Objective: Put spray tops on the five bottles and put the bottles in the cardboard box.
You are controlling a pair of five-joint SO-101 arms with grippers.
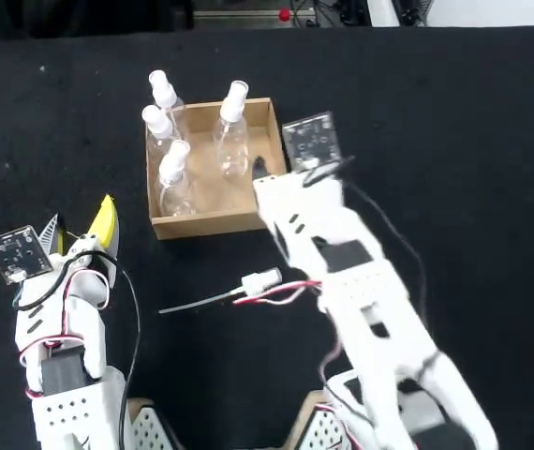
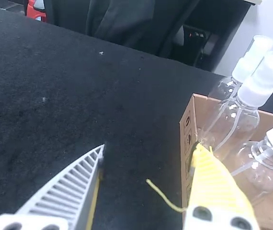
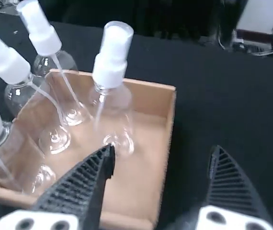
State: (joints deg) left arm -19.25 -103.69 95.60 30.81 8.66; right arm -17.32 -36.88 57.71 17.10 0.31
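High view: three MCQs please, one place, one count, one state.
1. How many clear plastic bottles stand in the brown cardboard box? A) three B) four C) five
2. Where is the loose white spray top with dip tube? A) in the box B) on the black table outside the box C) on a bottle
3. The right gripper is: A) open, empty B) shut on a bottle C) shut on the top
B: four stand inside. B: it lies on the table. A: its fingers stand apart, nothing between.

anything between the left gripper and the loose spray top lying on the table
Nothing visible: only bare black table lies between the left gripper and the spray top. Wires lie just beyond it.
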